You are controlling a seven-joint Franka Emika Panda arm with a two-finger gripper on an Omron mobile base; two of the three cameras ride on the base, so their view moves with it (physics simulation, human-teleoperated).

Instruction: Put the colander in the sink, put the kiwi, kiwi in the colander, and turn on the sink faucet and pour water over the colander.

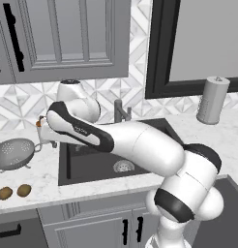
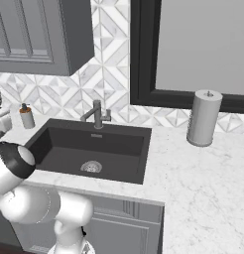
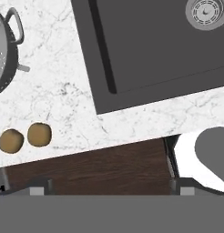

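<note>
From my seat I see the colander (image 1: 14, 153) standing upright on the white marble counter (image 1: 43, 177), off to the 9 o'clock side of the sink (image 1: 92, 164) in the left base view, just beside the basin's left rim and not in it. The two kiwis (image 1: 14, 192) lie side by side on the counter at about 6 o'clock from the colander, near the front edge, close together; I cannot tell whether they touch.

In the hand view, the colander (image 3: 4, 50) sits at 10 o'clock with one loop handle showing, and the kiwis (image 3: 25, 137) at 8 o'clock. The sink corner fills the upper right, its silver drain (image 3: 205, 11) at 1 o'clock. The gripper (image 3: 109, 189) has its two dark tips far apart at the bottom corners, with nothing between them.

The faucet (image 2: 96, 115) stands behind the basin at 12 o'clock in the right base view. A soap bottle (image 2: 27, 117) stands at the basin's back left corner, and a paper towel roll (image 2: 203, 118) stands well to the right on the counter.
</note>
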